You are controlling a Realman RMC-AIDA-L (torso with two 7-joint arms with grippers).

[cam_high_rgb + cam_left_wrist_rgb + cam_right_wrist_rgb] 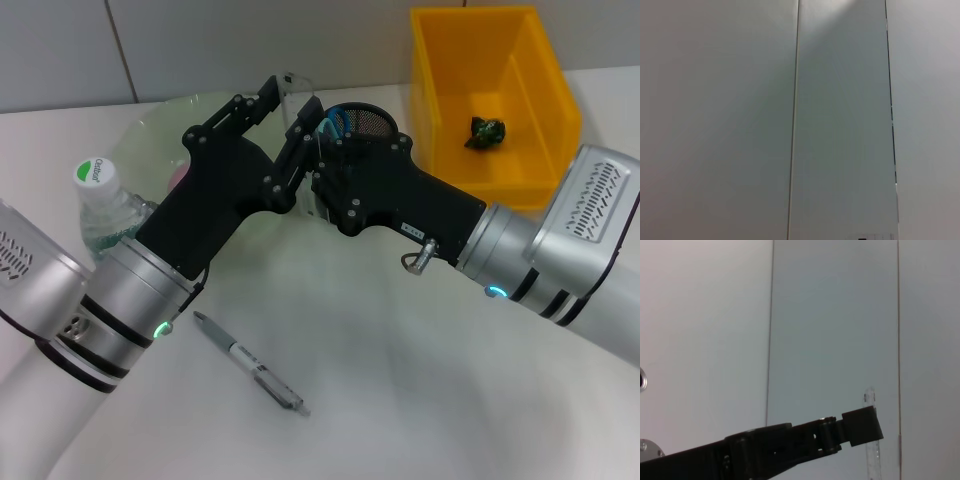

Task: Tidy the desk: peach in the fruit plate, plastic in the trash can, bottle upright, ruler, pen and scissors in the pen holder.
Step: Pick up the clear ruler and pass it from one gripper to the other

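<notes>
Left gripper [290, 100] pinched on the clear ruler [297, 83], raised upright, just at ten o'clock of the pen holder [362, 122]; right gripper [318, 150] close alongside, grip impossible to tell; scissors [335, 120] already in the holder, plastic [487, 131] in the trash can [440, 80], bottle [103, 205] upright; pen [250, 362] left lying on the desk [400, 380] at six o'clock.

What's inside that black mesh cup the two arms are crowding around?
Blue scissors handles poke up out of the pen holder. The right end effector covers its front and lower part, so anything deeper is hidden. The pen lies on the desk.
</notes>
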